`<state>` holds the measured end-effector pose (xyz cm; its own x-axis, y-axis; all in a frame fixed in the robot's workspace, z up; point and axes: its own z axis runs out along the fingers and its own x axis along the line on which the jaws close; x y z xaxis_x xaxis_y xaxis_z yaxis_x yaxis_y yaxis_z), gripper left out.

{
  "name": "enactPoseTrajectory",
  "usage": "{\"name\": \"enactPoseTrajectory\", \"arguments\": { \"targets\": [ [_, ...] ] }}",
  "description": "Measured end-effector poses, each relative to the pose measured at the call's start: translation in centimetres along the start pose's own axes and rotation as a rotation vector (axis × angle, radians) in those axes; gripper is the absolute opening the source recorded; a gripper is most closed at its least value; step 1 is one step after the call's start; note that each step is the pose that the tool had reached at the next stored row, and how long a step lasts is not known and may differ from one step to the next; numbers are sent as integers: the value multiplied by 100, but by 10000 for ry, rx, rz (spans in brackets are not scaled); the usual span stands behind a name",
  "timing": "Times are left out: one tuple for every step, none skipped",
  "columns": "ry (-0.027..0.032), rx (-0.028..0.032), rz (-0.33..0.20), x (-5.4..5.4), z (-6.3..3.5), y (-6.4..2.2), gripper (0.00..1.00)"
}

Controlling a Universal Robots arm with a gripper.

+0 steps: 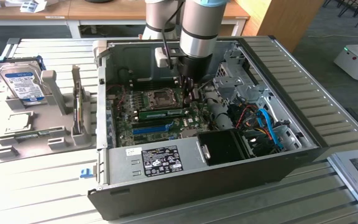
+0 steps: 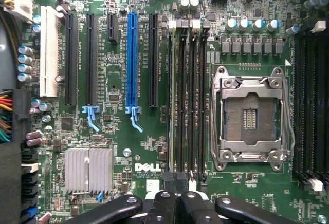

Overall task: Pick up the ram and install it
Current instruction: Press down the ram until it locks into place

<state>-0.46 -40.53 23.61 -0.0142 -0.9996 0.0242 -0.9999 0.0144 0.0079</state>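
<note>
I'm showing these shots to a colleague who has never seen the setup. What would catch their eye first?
The open computer case in the middle of the slatted table, with the robot arm reaching down into it. Inside, the green motherboard with its blue slot and bare processor socket; the gripper hangs shut above the memory slots.

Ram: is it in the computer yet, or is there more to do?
Looks mostly done: the ram stands in a slot beside the socket. In hand: the shut gripper is right over that slot. Left: maybe pressing it fully down; I cannot tell if it has clicked in.
</note>
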Motion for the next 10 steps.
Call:
{"name": "enactPoseTrajectory", "arguments": {
  "targets": [
    [0, -4, 0, 0, -16, 0, 10],
    [0, -9, -1, 1, -32, 0, 10],
    [0, -12, -1, 1, -48, 0, 10],
    [0, -14, -1, 1, -61, 0, 10],
    [-1, -15, -1, 2, -78, 0, 10],
    [0, -17, -1, 2, -95, 1, 10],
    [0, -18, -1, 3, -112, 0, 10],
    [0, -19, -1, 3, -128, 1, 10],
    [0, -20, -1, 3, -142, 1, 10],
    [1, -21, -1, 4, -154, 1, 10]
  ]
}}
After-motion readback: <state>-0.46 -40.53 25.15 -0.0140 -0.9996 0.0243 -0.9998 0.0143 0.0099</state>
